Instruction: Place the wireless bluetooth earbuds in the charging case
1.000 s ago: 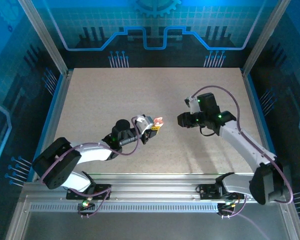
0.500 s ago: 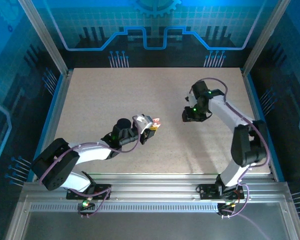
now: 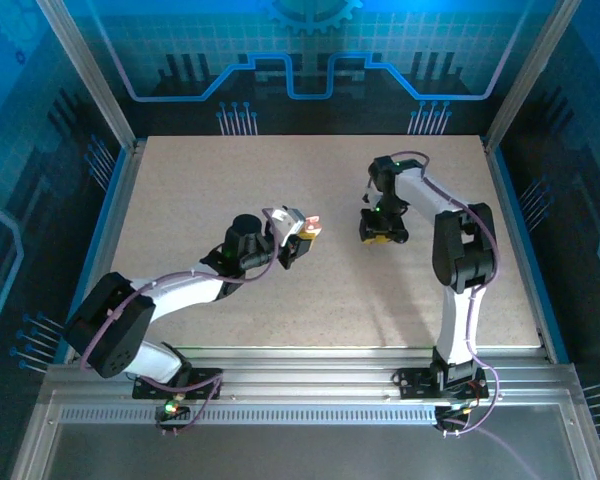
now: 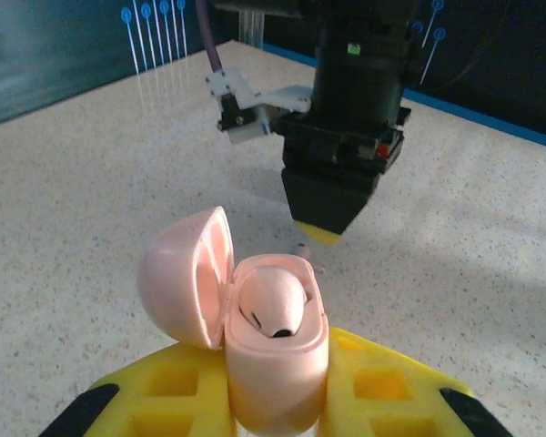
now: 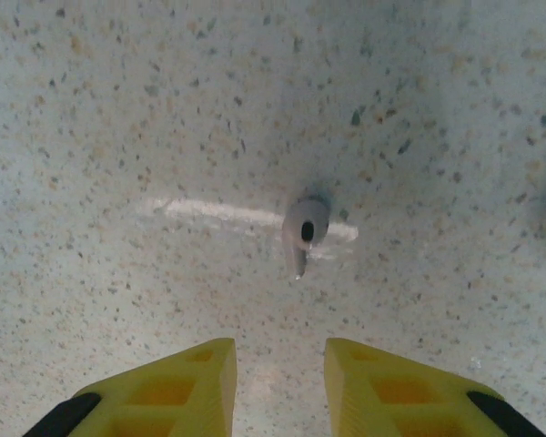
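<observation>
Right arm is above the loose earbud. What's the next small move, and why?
Probably ease the right gripper forward and down so its open fingers straddle the pale earbud: it lies on the table just ahead of the fingertips, not between them. The left gripper holds the pink case, lid open, one earbud seated.

Seen from above, the speckled table (image 3: 180, 200) is evenly and fairly brightly lit. The backdrop along the top and sides glows saturated blue and dims toward the corners, and faint soft shadows lie at lower centre. In the left wrist view the pink charging case (image 4: 275, 346) is sharp at centre, the left gripper's yellow fingers (image 4: 164, 391) are soft at the bottom edge, and a pale band of light crosses the right side. The right wrist view has a cool greenish cast. A bright streak of glare runs beside the pale earbud (image 5: 305, 226), shadow darkens the upper right, and the right gripper's yellow fingers (image 5: 177, 387) are blurred.
</observation>
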Tool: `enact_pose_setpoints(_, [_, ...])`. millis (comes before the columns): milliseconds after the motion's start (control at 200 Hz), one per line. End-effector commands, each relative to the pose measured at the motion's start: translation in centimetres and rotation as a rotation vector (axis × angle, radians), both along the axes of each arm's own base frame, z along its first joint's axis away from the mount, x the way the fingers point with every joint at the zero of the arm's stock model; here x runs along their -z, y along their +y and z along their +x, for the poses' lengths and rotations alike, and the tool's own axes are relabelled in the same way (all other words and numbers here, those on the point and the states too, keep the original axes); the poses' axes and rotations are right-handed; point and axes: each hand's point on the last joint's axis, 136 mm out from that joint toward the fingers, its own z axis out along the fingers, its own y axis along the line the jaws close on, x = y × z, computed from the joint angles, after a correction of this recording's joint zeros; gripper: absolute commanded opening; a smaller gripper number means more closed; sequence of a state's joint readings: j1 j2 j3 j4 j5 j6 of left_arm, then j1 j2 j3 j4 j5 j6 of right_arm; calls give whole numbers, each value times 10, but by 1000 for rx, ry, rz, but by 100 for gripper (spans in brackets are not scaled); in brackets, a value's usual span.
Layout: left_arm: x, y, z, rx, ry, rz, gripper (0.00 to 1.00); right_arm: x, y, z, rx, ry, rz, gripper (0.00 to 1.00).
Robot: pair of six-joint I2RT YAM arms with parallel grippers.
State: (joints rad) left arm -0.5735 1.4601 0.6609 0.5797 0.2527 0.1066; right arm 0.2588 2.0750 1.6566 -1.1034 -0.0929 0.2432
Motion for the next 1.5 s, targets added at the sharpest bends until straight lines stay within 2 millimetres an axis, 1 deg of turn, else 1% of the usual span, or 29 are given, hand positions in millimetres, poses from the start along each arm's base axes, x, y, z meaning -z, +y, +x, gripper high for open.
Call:
enact_pose_setpoints(0, [-3, -5, 4, 26, 30, -13, 20, 0, -7, 0, 13, 47, -37, 31])
enact_pose_setpoints(210, [-3, -4, 11, 15, 47, -18, 20, 16, -5, 5, -5, 88, -58, 31])
enact_pose_setpoints(425, [-5, -2, 16, 5, 56, -14, 21, 24, 3, 10, -26, 106, -52, 31])
enact_pose_setpoints(860, [-6, 0, 18, 6, 61, 4, 21, 41, 10, 4, -65, 138, -82, 29])
enact_pose_setpoints(1031, [-6, -1, 19, 10, 67, 7, 21, 48, 4, 1, -71, 145, -137, 27])
enact_pose_setpoints(1156, [-7, -3, 21, 17, 72, 7, 21, 49, 3, 6, -61, 126, -146, 26])
enact_pose_setpoints(1306, [-8, -5, 22, 22, 72, 9, 21, 46, 5, 14, -60, 88, -153, 28])
enact_pose_setpoints(1391, [-8, -6, 22, 19, 85, 0, 21, 44, 10, 17, -72, 57, -146, 24])
enact_pose_setpoints(1496, [-8, -7, 22, 20, 96, -9, 21, 45, 15, 18, -95, 41, -150, 22])
